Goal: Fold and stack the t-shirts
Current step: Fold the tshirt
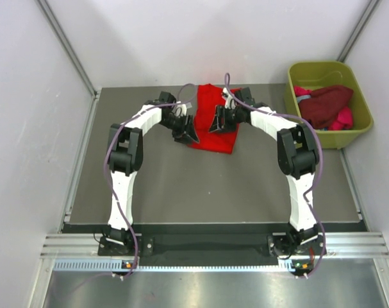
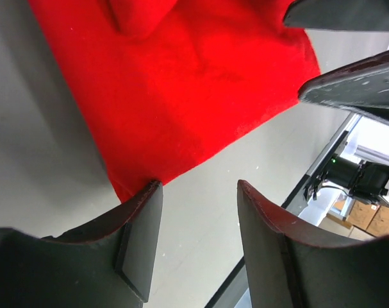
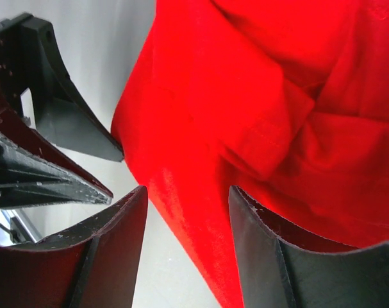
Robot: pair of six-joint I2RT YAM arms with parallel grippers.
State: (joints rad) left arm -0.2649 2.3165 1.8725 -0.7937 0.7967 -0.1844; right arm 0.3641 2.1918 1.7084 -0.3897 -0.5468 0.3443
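Hovering over the counter (image 1: 200,183), the left hand (image 1: 188,133) and right hand (image 1: 217,122) stand spread, pinching nothing, at the near edge of the bright red t-shirt (image 1: 207,97); farther right, a maroon t-shirt (image 1: 325,104) and pink t-shirt (image 1: 345,119) lie in the olive tub (image 1: 298,68).

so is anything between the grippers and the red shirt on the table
Nothing visible. The left gripper sits at a corner of the red t-shirt and the right gripper over its edge, both with jaws apart.
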